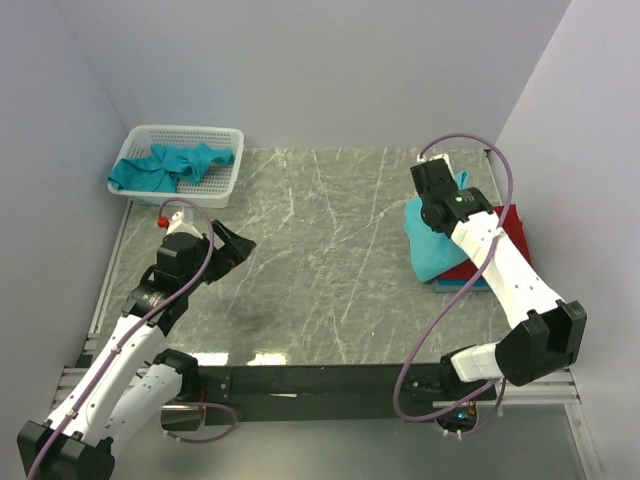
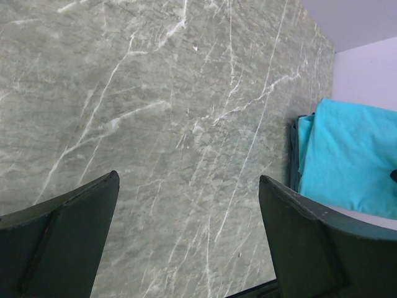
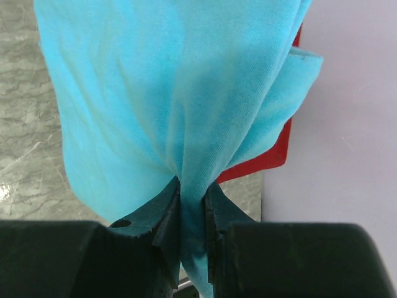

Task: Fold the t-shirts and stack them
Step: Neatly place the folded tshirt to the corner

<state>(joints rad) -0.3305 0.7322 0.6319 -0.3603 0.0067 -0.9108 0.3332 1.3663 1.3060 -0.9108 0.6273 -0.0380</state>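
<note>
My right gripper (image 1: 432,212) is shut on a turquoise t-shirt (image 1: 432,243), pinching a bunch of its cloth (image 3: 192,205). The shirt drapes over a folded red t-shirt (image 1: 500,250) with a blue folded one (image 1: 462,284) under it, at the right of the table. The red shirt's edge shows behind the cloth in the right wrist view (image 3: 273,155). My left gripper (image 1: 238,246) is open and empty over bare table at the left; its fingers (image 2: 74,223) frame the marble, with the turquoise shirt (image 2: 353,155) far off. More teal t-shirts (image 1: 170,166) lie crumpled in the basket.
A white plastic mesh basket (image 1: 222,185) stands at the back left corner. White walls close the table at the back, left and right. The marbled grey tabletop (image 1: 330,250) lies between the arms.
</note>
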